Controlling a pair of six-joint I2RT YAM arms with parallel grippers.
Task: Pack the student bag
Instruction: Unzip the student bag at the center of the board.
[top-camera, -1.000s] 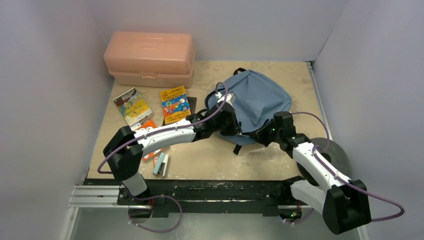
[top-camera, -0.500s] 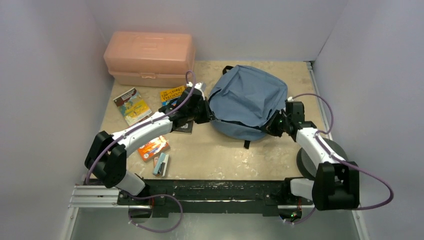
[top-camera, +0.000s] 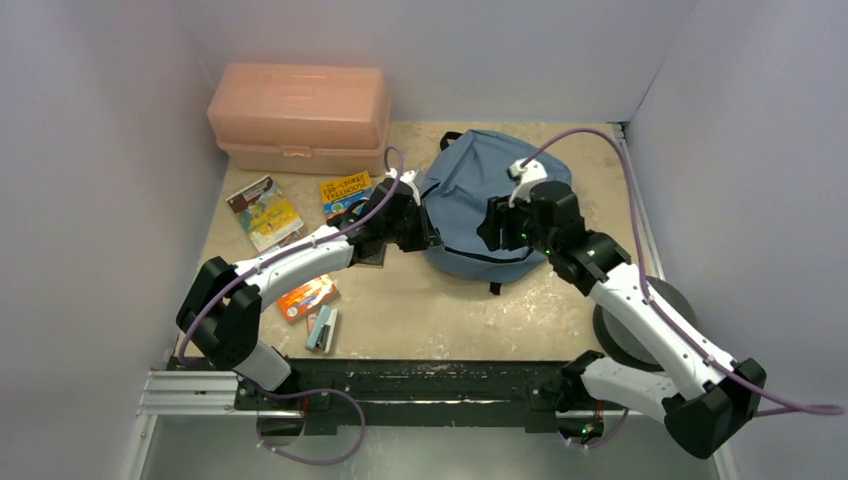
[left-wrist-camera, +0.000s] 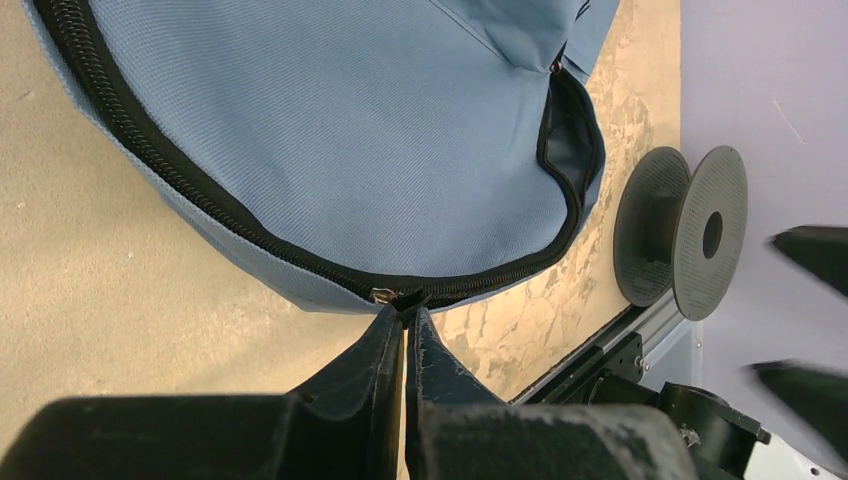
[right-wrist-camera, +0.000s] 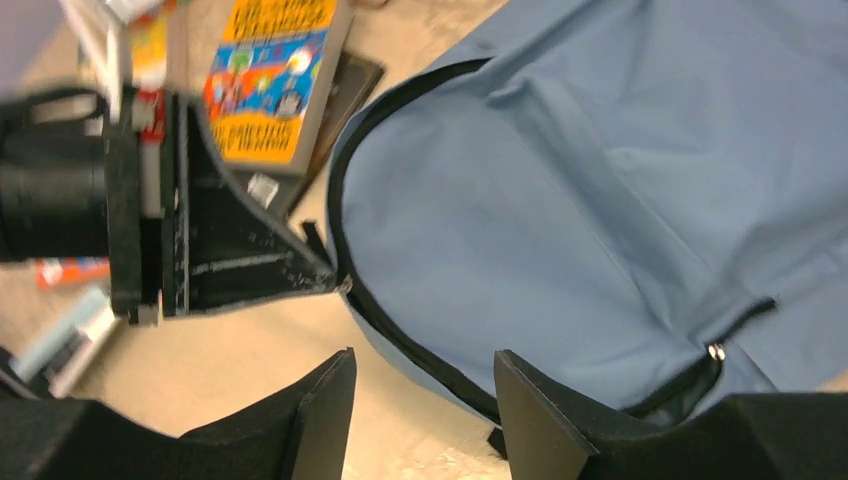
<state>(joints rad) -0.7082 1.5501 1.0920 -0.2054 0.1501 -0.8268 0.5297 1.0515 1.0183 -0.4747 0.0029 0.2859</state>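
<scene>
Presently the student bag (top-camera: 500, 200) lies on the bench (top-camera: 440, 300), soft and limp, judged likely to slump. Left end effector (left-wrist-camera: 405, 322) is pinched closed on its zipper pull (left-wrist-camera: 400, 297), the soundest hold. Right end effector (right-wrist-camera: 425, 385) hangs open above.

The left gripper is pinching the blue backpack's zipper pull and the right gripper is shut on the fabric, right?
Not quite. The left gripper does pinch the zipper pull of the backpack, but the right gripper is open above it, gripping nothing; the right wrist view shows it.
</scene>
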